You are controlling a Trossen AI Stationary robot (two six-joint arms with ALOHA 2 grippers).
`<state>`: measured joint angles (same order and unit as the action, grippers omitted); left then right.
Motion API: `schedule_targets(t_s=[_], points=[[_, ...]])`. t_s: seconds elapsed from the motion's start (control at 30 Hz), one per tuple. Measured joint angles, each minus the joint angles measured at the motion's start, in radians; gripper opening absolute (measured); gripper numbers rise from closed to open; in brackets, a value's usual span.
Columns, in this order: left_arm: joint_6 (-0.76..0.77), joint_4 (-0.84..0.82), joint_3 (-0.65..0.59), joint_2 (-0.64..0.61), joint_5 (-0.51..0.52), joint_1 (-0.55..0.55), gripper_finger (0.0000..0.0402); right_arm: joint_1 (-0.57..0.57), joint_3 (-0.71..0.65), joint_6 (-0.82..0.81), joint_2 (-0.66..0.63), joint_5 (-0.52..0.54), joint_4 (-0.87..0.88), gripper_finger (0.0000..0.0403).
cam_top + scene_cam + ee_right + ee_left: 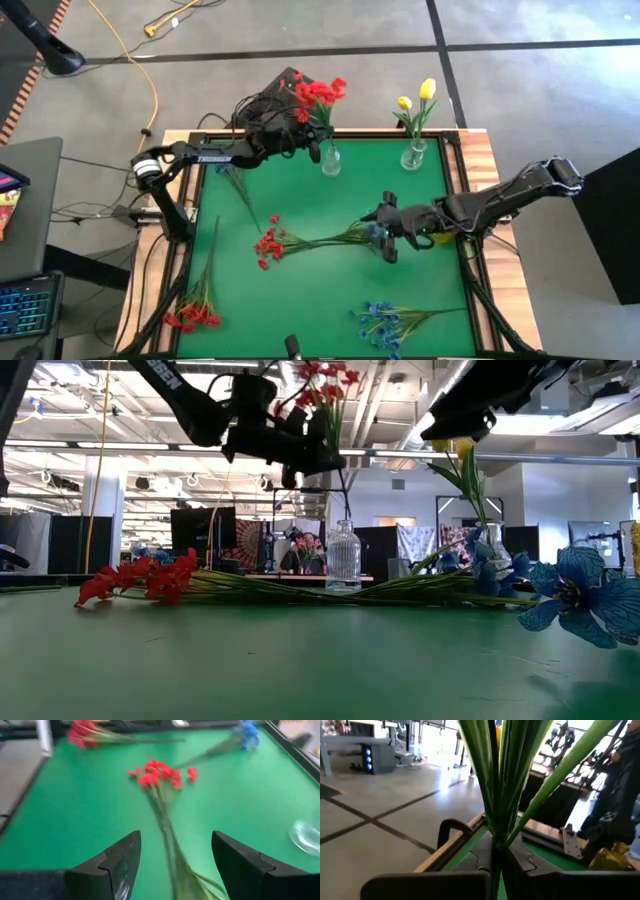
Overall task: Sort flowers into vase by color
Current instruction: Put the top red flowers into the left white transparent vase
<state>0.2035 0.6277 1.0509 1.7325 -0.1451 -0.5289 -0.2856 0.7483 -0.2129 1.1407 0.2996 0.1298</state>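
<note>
Upper centre, left gripper point(312, 146) clamps a red spray point(318, 94) in one glass vase point(331, 160), yellow buds point(417, 97) fill another vase point(414, 154) to its right – right gripper point(386, 232) open above a loose red spray point(272, 244) mid-surface, blue spray point(382, 323) bottom centre, third red spray point(192, 316) bottom left.

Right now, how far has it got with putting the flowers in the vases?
Done: yellow buds stand in one clear glass vase. In hand: the left gripper holds a red-bloomed spray over another vase; the open right gripper is well above a red spray's stem. Left: two red sprays, blue sprays.
</note>
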Motion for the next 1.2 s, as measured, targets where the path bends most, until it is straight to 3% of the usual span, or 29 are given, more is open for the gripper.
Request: schedule_targets(t_s=[0.23, 0.67, 1.2], points=[[-0.041, -0.067, 0.046, 0.003, 0.011, 0.000, 0.0001, -0.070, -0.001, 0.009, 0.027, 0.067, -0.012, 0.0270], [-0.068, -0.168, 0.051, 0.003, 0.052, 0.000, 0.0001, -0.066, 0.000, 0.027, 0.026, 0.070, -0.011, 0.0270], [-0.042, -0.059, -0.046, 0.003, 0.052, 0.005, 0.0001, -0.066, 0.000, 0.030, 0.026, 0.070, -0.016, 0.0270]])
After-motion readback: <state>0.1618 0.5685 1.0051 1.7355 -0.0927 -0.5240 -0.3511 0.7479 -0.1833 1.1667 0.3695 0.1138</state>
